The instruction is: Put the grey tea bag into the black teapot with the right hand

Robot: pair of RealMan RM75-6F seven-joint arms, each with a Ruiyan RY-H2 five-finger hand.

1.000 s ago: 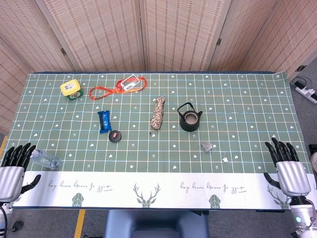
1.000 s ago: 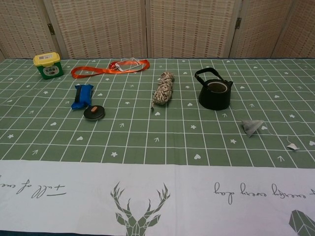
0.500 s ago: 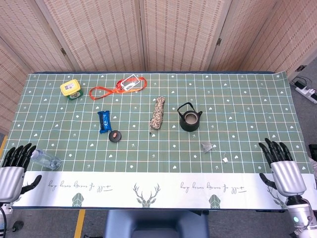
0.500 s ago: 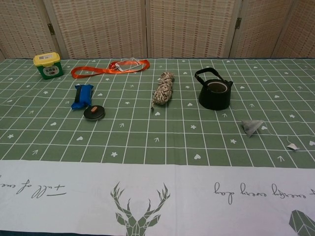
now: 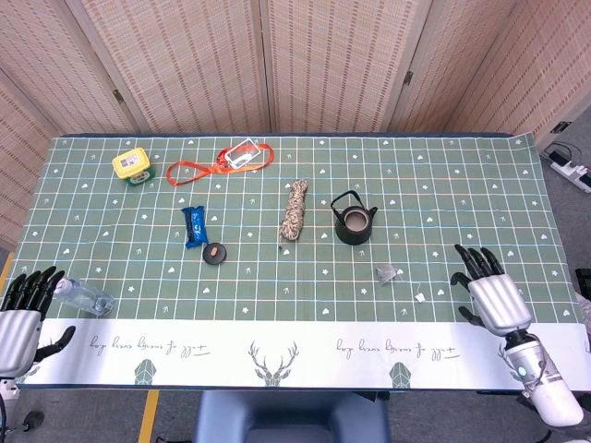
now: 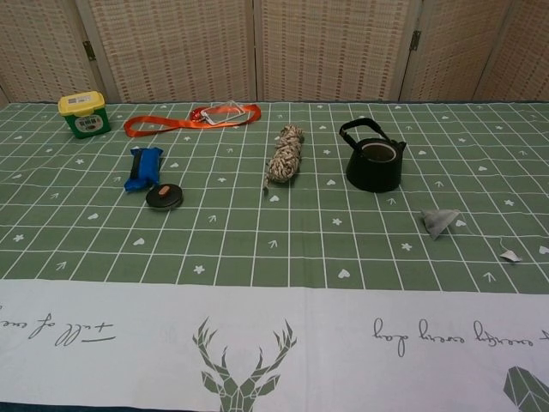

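My right hand [image 5: 490, 293] hangs over the near right part of the tabletop [image 5: 443, 175], fingers spread, holding nothing. My left hand [image 5: 20, 314] sits at the near left edge, likewise empty with fingers apart. The grey tea bag [image 5: 386, 273] lies flat on the cloth, to the left of my right hand and apart from it, in front of the black teapot [image 5: 354, 224].

Risks, as I judge them:
- The bag is small and low; fingertips may slide over it or push it along the cloth instead of pinching it.
- Its string runs to a paper tag [image 5: 420, 298] nearer me. The tag could drag or snag on the pot rim.
- The handle [image 6: 369, 125] arches over the opening, so an approach from straight above could knock the pot.

Containers: the teapot stands upright without a lid, its mouth open; I cannot tell whether anything is inside. The yellow tub [image 5: 132, 165] at the far left is closed.
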